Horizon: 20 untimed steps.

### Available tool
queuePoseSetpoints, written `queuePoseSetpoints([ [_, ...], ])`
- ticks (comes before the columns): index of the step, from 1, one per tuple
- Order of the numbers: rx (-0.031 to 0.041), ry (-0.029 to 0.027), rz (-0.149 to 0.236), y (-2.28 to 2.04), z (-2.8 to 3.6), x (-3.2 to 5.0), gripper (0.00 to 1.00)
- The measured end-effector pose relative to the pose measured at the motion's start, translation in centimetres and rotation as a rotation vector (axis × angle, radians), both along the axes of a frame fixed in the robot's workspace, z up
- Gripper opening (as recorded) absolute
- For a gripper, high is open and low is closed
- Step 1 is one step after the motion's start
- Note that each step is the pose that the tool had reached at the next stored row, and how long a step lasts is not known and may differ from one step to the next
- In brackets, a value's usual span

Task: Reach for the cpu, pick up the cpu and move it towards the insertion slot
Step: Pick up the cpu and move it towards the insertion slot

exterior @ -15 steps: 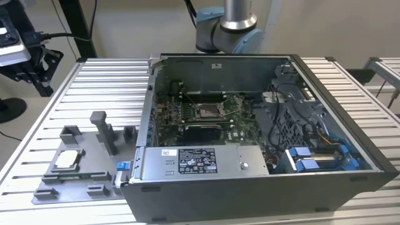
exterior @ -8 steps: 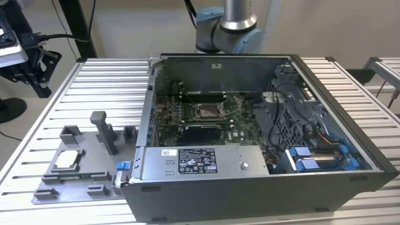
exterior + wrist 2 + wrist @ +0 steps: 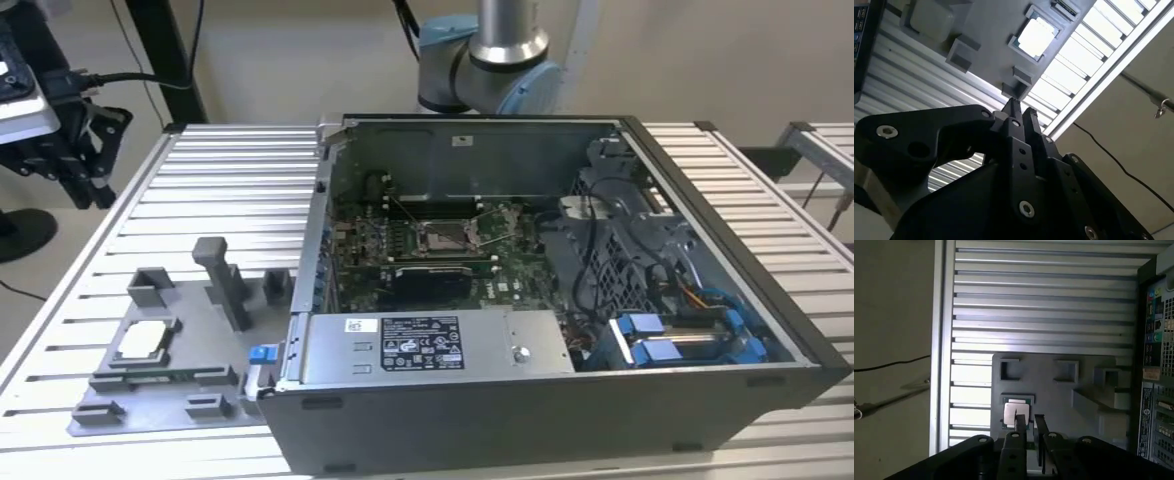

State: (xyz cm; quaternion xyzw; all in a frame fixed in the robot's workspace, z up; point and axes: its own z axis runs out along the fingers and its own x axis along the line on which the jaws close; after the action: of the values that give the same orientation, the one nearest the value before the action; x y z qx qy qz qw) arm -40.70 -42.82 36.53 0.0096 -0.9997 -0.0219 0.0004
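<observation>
Narrowly parted, empty fingers (image 3: 1020, 426) hang above the cpu (image 3: 1012, 406) in its grey holder (image 3: 1054, 395) beside the white-labelled computer case (image 3: 534, 430)

At about twelve o'clock in the exterior view, the Universal Robots arm (image 3: 497, 45) is seen as a polished silver tube set into rounded grey joint housings, one of them closed by a pale blue cap (image 3: 534, 88). In both wrist views the gripper (image 3: 1020, 107) (image 3: 1030, 419) is shown in matt black. Two slim, flat fingers (image 3: 1015, 137) are parted by a narrow gap and carried on broad angular links, which are studded with round silver screw heads (image 3: 887, 131).
</observation>
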Motion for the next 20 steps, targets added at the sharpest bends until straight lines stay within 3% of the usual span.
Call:
queuePoseSetpoints([
  [8,-0.0001,0.0001,0.0,0.0,0.0,0.0,1.0],
  [20,0.0,0.0,0.0,0.0,-0.99,0.0,1.0],
])
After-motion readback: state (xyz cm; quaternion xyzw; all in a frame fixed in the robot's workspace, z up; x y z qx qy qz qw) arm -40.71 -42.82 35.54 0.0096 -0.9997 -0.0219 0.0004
